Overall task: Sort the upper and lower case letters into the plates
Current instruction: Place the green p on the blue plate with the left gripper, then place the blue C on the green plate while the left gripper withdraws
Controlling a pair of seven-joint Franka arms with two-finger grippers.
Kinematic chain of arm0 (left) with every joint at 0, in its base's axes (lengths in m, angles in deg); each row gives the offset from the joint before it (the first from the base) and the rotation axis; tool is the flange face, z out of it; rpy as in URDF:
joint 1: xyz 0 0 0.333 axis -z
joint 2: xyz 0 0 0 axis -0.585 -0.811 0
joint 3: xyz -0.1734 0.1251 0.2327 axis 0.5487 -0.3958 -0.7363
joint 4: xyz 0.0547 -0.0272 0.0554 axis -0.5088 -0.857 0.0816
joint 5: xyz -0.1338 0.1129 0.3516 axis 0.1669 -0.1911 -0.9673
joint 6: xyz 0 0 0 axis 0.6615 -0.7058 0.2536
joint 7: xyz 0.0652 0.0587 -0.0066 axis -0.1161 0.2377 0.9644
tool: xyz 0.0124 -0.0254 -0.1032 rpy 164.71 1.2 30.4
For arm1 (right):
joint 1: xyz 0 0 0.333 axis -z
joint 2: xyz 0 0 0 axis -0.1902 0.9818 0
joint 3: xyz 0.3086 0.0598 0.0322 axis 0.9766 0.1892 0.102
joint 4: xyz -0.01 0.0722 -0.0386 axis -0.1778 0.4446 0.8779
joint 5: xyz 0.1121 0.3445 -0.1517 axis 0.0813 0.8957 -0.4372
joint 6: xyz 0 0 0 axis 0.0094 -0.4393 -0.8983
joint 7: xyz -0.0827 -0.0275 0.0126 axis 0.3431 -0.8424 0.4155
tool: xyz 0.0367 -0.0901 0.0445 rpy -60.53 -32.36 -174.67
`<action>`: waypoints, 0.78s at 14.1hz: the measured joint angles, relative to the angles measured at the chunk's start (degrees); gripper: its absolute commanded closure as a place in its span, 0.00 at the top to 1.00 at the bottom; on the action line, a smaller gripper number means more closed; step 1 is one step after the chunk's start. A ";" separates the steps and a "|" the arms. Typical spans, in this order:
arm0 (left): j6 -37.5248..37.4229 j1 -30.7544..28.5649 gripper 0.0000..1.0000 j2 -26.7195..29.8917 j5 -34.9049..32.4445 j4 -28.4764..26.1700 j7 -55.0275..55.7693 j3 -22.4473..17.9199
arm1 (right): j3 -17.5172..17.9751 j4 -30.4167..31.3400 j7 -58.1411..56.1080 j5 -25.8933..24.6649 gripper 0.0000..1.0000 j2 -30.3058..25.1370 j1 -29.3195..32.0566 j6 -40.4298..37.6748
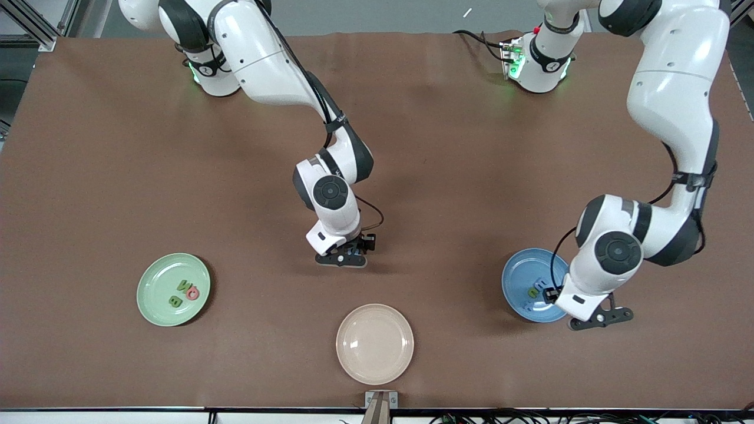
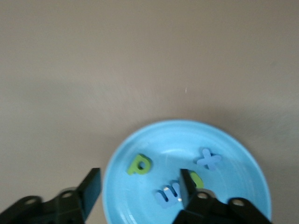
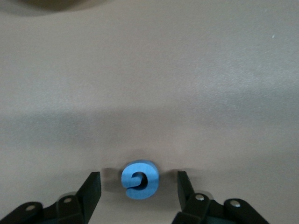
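The right gripper (image 3: pixel 139 186) sits low at mid-counter (image 1: pixel 447 147), jaws spread around a blue G (image 3: pixel 139 179) lying flat. The left gripper (image 2: pixel 140 186) hovers over the blue plate (image 2: pixel 233 140), jaws spread and empty, above a green p (image 2: pixel 139 164), blue x (image 2: pixel 209 159) and blue m (image 2: pixel 167 196). The green plate (image 1: pixel 154 277) holds three letters.
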 measured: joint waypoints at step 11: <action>-25.56 -5.66 1.00 26.94 13.76 0.33 -13.92 3.05 | -2.68 -0.97 -1.50 -0.28 0.00 -0.41 -0.06 -2.72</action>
